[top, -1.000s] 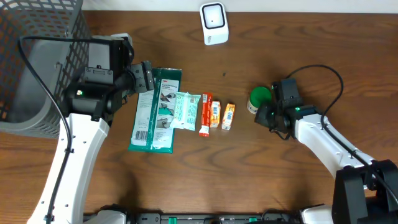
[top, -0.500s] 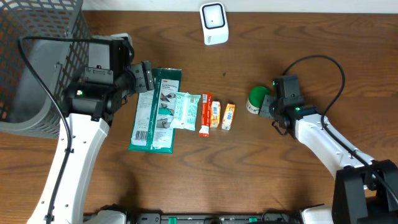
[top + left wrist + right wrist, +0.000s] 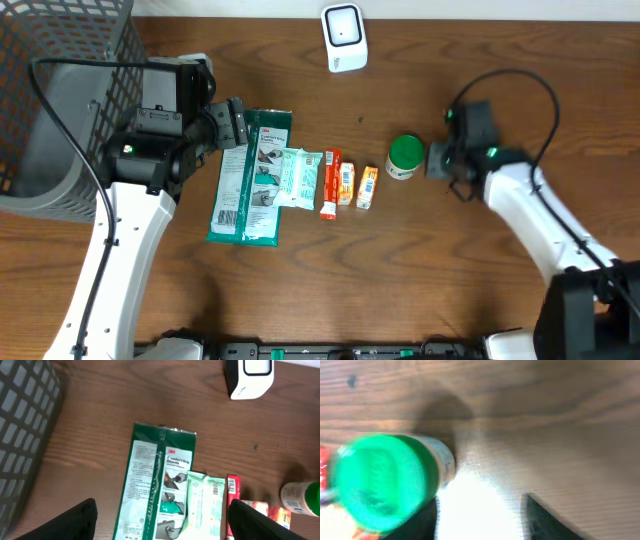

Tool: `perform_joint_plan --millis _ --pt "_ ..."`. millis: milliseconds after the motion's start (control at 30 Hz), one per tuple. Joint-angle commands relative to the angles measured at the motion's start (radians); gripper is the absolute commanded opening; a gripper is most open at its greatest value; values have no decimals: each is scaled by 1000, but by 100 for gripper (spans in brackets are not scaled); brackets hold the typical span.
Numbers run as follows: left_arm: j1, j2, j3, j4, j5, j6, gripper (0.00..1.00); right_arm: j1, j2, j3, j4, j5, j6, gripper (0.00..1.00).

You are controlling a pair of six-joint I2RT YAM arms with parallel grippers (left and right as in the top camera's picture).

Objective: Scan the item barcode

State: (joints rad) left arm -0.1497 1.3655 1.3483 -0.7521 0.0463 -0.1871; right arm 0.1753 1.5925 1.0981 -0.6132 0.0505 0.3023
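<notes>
A small white bottle with a green cap [image 3: 405, 157] stands on the wooden table, just right of a row of small items. My right gripper [image 3: 434, 161] is beside it on its right, open, with nothing between its fingers. In the blurred right wrist view the bottle [image 3: 382, 485] lies left of the dark left finger [image 3: 422, 522]. The white scanner [image 3: 343, 38] sits at the far edge. My left gripper [image 3: 236, 124] hangs open over the top of a green gloves pack [image 3: 250, 180]. The left wrist view shows that pack [image 3: 155, 485] between the spread fingers.
A pale green packet [image 3: 296, 178], a red box [image 3: 331, 182] and two orange boxes [image 3: 346, 183] [image 3: 368, 187] lie in a row mid-table. A dark wire basket [image 3: 60, 90] fills the far left corner. A black cable [image 3: 520, 90] loops over the right arm.
My right gripper has opened beside the green-capped bottle. The bottle now stands a little further left, and the right wrist has drawn back to the right.
</notes>
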Motion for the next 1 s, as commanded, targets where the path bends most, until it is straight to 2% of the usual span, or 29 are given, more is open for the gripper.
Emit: perform_joint_plan --millis 0,67,167,267,467,600,767,967 --pt "0 1 -2 0 -5 -6 84 -18 -10 256 -154 -3 -2 72" --pt "0 1 -2 0 -5 -6 84 -16 -10 389 -271 -3 35 79" --pt "0 1 -2 0 -5 -6 84 -16 -10 518 -393 -4 117 85" --pt "0 1 -2 0 -5 -6 84 -10 -10 558 -453 -8 171 99" --pt "0 1 -2 0 -5 -6 84 33 25 507 -447 -76 251 99" --pt "0 1 -2 0 -5 -6 84 78 53 420 -409 -78 401 99" --pt "0 1 -2 0 -5 -6 84 93 92 284 -294 -79 654 98" --pt "0 1 -2 0 -5 -6 84 93 133 200 -142 -78 768 95"
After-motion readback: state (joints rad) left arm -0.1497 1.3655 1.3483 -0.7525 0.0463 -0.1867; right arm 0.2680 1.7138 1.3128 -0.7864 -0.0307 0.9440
